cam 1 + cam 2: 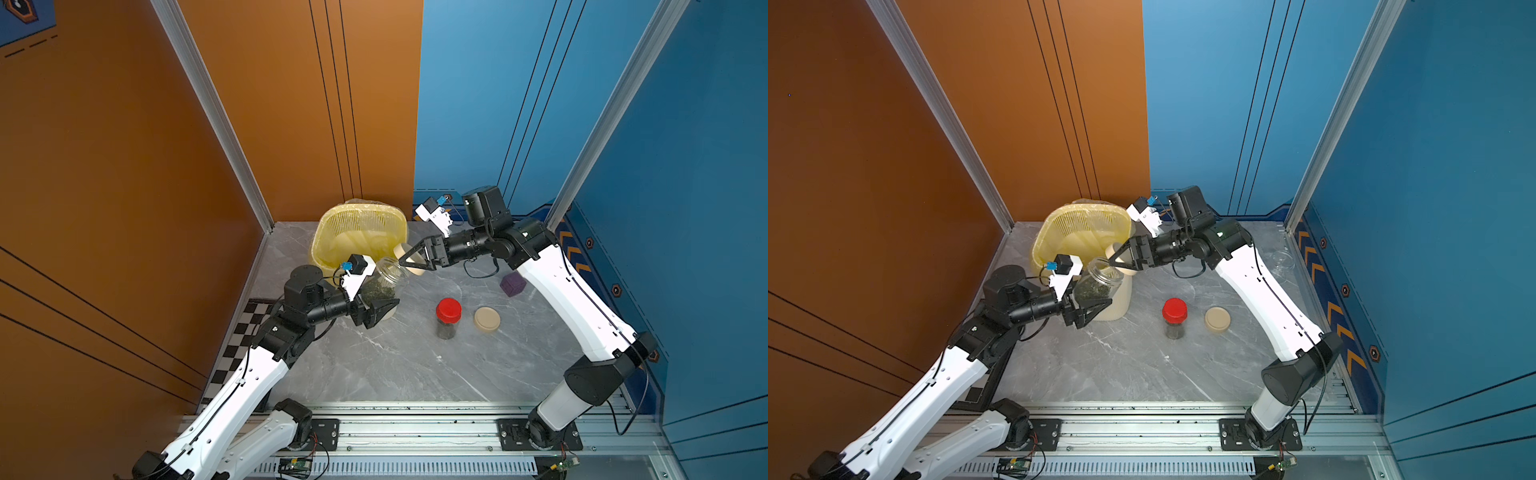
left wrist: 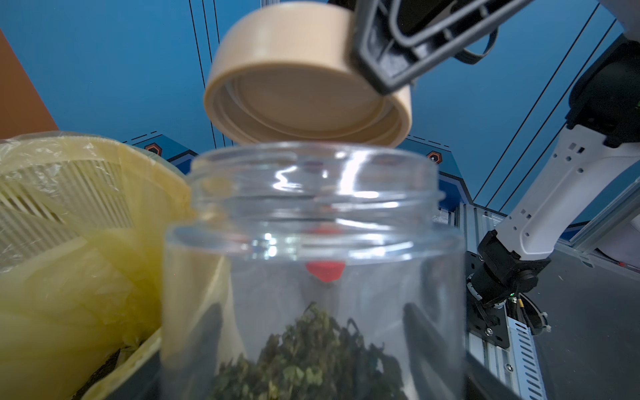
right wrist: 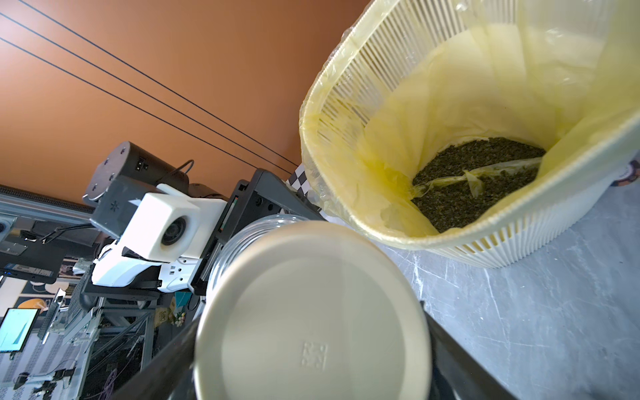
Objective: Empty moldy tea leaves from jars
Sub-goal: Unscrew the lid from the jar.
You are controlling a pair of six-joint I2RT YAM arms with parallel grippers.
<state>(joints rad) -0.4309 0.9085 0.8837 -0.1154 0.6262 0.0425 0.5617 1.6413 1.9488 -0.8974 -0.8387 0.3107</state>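
My left gripper (image 1: 384, 309) (image 1: 1096, 309) (image 2: 311, 329) is shut on an open clear jar (image 1: 388, 278) (image 1: 1100, 282) (image 2: 311, 207). The jar is tilted, mouth up and toward my right gripper, and dark green tea leaves (image 2: 311, 356) lie in its lower part. A beige lid (image 1: 415, 271) (image 1: 1127, 270) (image 2: 304, 86) (image 3: 311, 311) hangs just off the jar's mouth, clamped at its rim by my right gripper (image 1: 409, 259) (image 1: 1119, 259) (image 3: 311, 329). A second jar with a red lid (image 1: 448, 318) (image 1: 1174, 318) stands upright mid-table, dark leaves inside.
The cream slatted bin with a yellow bag (image 1: 332, 224) (image 1: 1054, 224) (image 3: 346, 86) stands at the back beside the held jar, with tea leaves (image 3: 474, 180) on its bottom. A loose beige lid (image 1: 486, 319) (image 1: 1217, 320), a purple cube (image 1: 512, 284) and an empty clear jar (image 1: 1283, 259) sit to the right.
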